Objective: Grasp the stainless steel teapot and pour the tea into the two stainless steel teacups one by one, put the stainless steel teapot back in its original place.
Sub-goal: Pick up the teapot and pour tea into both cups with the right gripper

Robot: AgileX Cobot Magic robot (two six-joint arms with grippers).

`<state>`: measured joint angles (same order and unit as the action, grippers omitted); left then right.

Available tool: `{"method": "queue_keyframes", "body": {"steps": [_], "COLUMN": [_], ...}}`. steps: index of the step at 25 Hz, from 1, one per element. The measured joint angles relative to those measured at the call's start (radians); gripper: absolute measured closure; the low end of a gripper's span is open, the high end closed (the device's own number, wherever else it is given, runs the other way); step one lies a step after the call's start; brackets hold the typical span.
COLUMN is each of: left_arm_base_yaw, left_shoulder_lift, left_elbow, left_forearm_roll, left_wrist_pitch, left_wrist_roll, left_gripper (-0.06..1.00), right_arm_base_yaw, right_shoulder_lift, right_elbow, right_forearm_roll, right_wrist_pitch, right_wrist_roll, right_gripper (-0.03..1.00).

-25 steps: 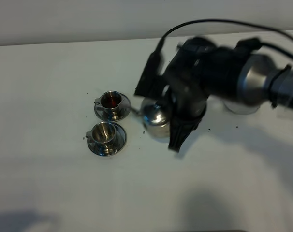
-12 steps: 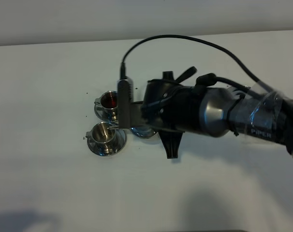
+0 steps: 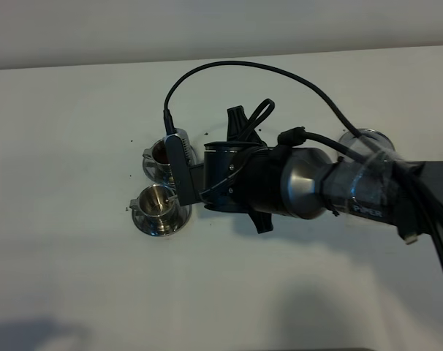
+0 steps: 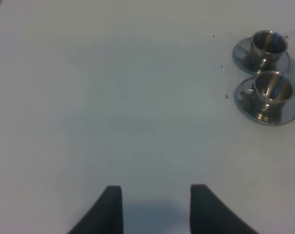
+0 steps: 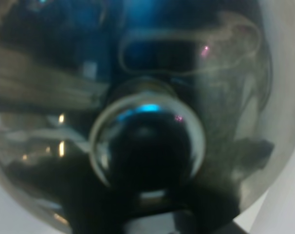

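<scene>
Steel fills my right wrist view: right gripper (image 3: 261, 221) clamped on the squat shiny stainless steel teapot (image 5: 147, 141), held just right of the small, empty-looking near steel teacup (image 3: 158, 201); I must pour leftward.

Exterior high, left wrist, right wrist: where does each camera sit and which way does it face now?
Exterior high: mounted above, looking down on the white table; shows the right arm reaching to two small shiny steel teacups.
Left wrist: on the left arm, angled down across the table; shows the left gripper, open.
Right wrist: on the right arm, close against the shiny stainless steel teapot, lid filling the view; own body unclear.
Shared: exterior high and left wrist both show the teacups.
</scene>
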<state>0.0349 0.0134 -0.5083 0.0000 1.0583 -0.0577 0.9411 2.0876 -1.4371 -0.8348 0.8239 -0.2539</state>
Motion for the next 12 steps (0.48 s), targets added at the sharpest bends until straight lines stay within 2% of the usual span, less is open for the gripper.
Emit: {"method": "queue_keyframes", "body": {"steps": [12], "left_arm_base_yaw": [0.000], "left_shoulder_lift": [0.000], "left_elbow": [0.000], "left_forearm_roll": [0.000], "left_wrist_pitch": [0.000], "left_wrist_roll": [0.000], "left_gripper": [0.58], "right_arm_base_yaw": [0.027], "right_shoulder_lift": [0.051], "right_elbow": [-0.047], "right_forearm_roll": [-0.141], "right_wrist_pitch": [0.027], "right_wrist_roll": [0.000], "right_gripper": [0.79]}}
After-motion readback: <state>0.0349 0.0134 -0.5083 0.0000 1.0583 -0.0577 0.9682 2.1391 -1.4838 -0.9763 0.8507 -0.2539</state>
